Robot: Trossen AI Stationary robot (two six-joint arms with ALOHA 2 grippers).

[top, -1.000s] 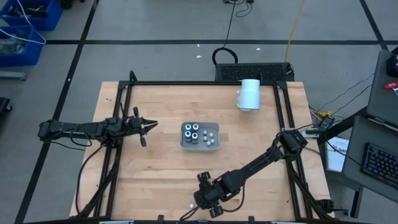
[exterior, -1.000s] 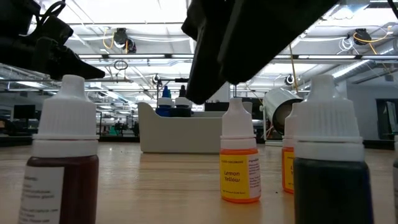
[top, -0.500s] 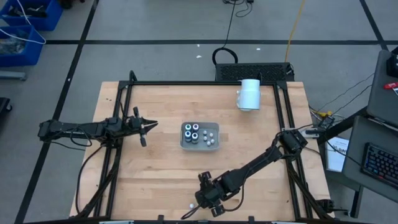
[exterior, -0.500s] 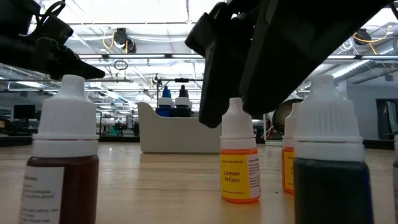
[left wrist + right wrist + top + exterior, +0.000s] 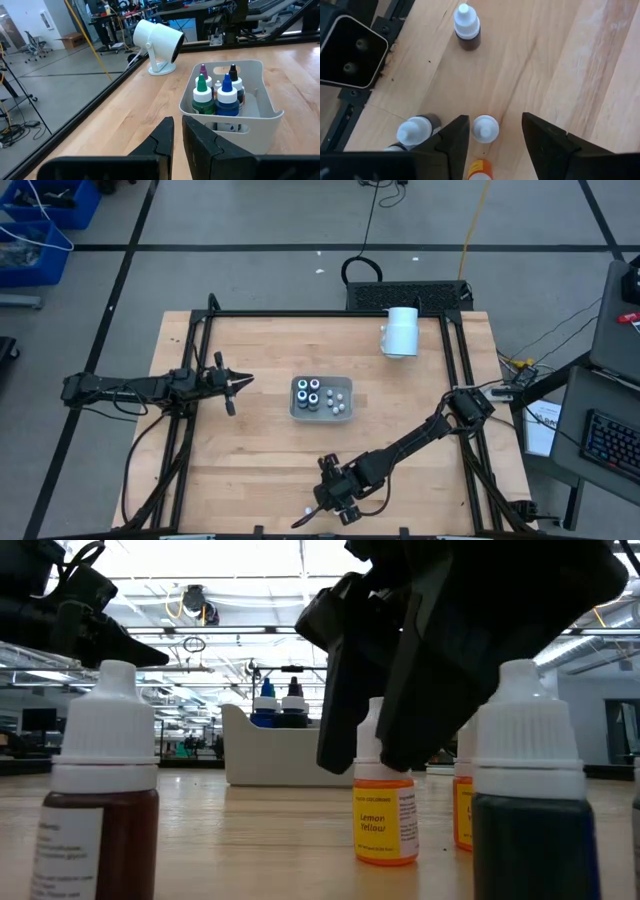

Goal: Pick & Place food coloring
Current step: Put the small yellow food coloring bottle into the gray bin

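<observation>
**Right claw open astride the lemon yellow bottle at the near worktop edge**

The worktop (image 5: 260,430) is pale planked wood with visible grain, framed by black metal rails. The food coloring stands in two groups. One group sits upright in a pale, smooth-walled rectangular tray (image 5: 260,112) with rounded corners near the worktop centre; the left wrist view shows green, blue, purple and black dropper tips there.

The second group stands loose at the near edge: small cylindrical bottles with ribbed white caps tapering to a nozzle. The lemon yellow bottle (image 5: 386,825) carries an orange and yellow label. A brown-filled bottle (image 5: 97,802) and a dark-filled bottle (image 5: 523,820) stand close to the low camera, both cut off by the frame.

The right claw (image 5: 490,131) is lowered over the lemon yellow bottle, its matte dark fingers open, one on either side of the white cap; whether they touch it cannot be told. In the low view the claw hides only part of the cap.

The left claw (image 5: 240,383) waits above the worktop's left part, fingers closed, holding nothing.

A white cylinder (image 5: 402,332) lies near the far edge.
</observation>
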